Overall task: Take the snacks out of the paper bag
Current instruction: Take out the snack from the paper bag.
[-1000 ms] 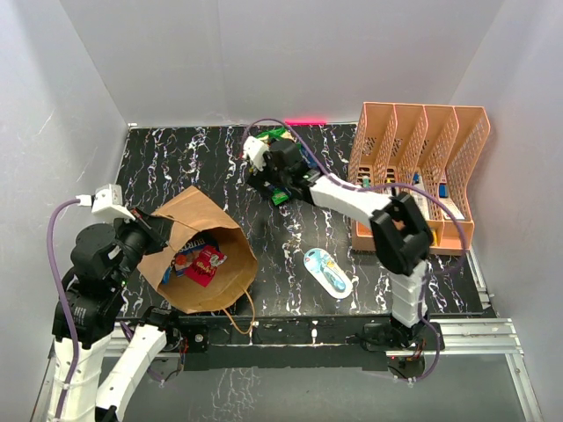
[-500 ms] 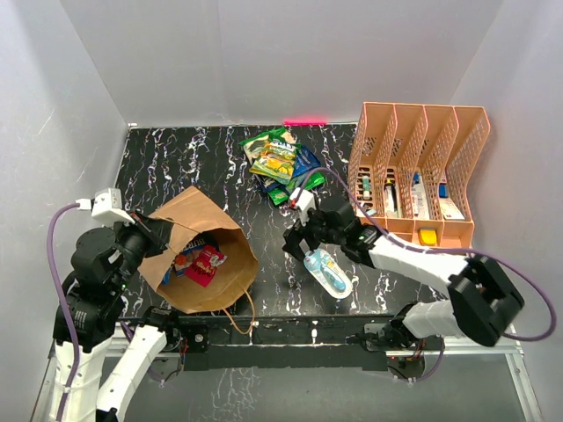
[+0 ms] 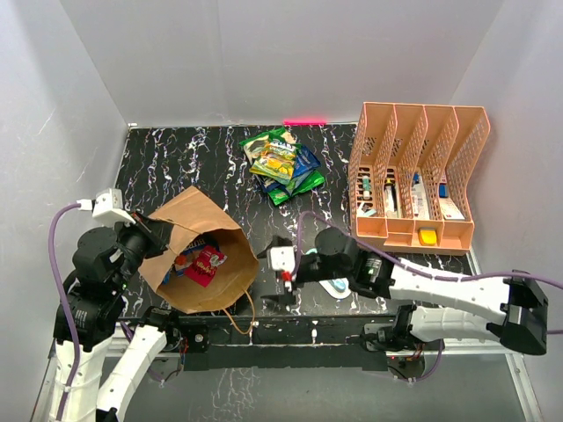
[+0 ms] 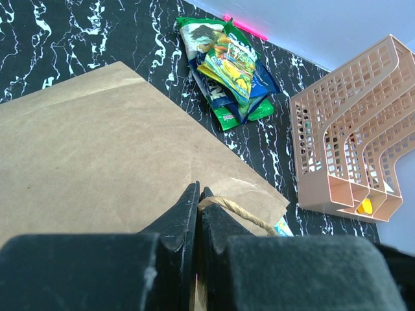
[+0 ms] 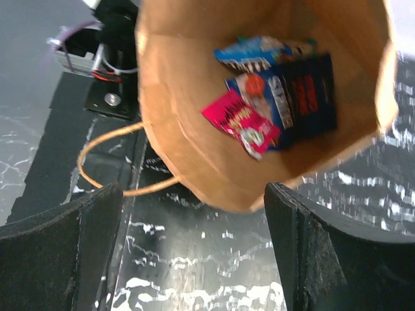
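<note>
Pinching the paper bag [image 4: 97, 149] by its handle, left gripper [image 4: 199, 192] clamped tight. Facing the bag's mouth, right gripper [image 5: 194, 201] spread wide, empty. Snack packets [image 5: 241, 123] inside.

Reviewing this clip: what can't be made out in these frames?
Packets left in the paper bag: number unclear; they overlap, and the right wrist view is blurred.
Blister pack: top view, the right arm covers most of it.
Items in the peach organizer: too small in the top view.
Lower packets of the snack pile: hidden under the upper ones, top view.
</note>
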Tool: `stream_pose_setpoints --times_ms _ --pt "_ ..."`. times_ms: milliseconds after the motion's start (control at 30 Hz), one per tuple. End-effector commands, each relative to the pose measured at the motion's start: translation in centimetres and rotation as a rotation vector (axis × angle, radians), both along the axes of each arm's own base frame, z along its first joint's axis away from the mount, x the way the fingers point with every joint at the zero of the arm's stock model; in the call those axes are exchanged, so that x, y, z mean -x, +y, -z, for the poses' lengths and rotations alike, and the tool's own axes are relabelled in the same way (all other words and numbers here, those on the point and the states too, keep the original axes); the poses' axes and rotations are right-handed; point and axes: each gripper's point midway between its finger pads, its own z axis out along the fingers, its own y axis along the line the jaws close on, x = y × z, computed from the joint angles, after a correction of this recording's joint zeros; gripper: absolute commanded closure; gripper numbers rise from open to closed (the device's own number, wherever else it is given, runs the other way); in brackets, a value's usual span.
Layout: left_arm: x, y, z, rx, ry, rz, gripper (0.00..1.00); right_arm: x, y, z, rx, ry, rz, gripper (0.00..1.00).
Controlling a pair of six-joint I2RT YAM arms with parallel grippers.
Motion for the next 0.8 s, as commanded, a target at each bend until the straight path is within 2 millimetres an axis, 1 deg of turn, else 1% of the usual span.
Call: stream_pose_setpoints --times_ms 0,67,100,133,167,200,233,267,367,467,533,600,767 --pt "0.2 -0.2 0.6 0.009 0.015 0.008 1.0 2.3 3.3 -3.4 -0.145 -0.204 -0.115 0.08" --pt "0.3 -0.5 0.8 0.015 0.018 0.023 1.0 3.4 4.7 -2.2 -0.133 -0.3 -0.172 0.11" --pt "0.4 -0.6 0.9 0.017 0.02 0.032 1.0 3.6 5.5 -1.9 -0.12 -0.353 -0.181 0.11" --pt "0.4 -0.8 1.1 0.018 0.024 0.04 1.0 3.4 6.6 -0.7 -0.079 -0.387 -0.182 0.12" --pt "0.4 -0.9 1.1 0.017 0.025 0.049 1.0 2.8 7.7 -0.6 -0.065 -0.419 -0.172 0.14" --pt "0.5 -1.0 1.2 0.018 0.027 0.056 1.0 2.4 8.4 0.3 -0.032 -0.437 -0.173 0.15" --pt "0.6 -1.1 1.2 0.016 0.026 0.064 1.0 2.1 9.3 0.5 -0.015 -0.469 -0.184 0.17" --pt "0.6 -1.2 1.1 0.016 0.021 0.071 1.0 1.8 10.1 1.2 0.004 -0.495 -0.196 0.17" --pt "0.9 -1.4 0.8 0.012 0.001 0.091 1.0 0.9 12.3 2.4 0.024 -0.566 -0.215 0.18" --pt "1.1 -1.6 0.5 0.006 -0.014 0.115 1.0 -0.5 14.3 4.3 0.084 -0.623 -0.217 0.18" --pt "1.2 -1.8 0.3 0.002 -0.021 0.129 1.0 -1.5 15.4 5.5 0.118 -0.656 -0.217 0.2" --pt "1.4 -1.9 0.1 -0.001 -0.028 0.141 1.0 -2.0 16.1 7.5 0.162 -0.674 -0.24 0.2" --pt "1.5 -2.1 -0.2 -0.003 -0.039 0.156 1.0 -3.0 16.9 10.1 0.229 -0.727 -0.287 0.21"
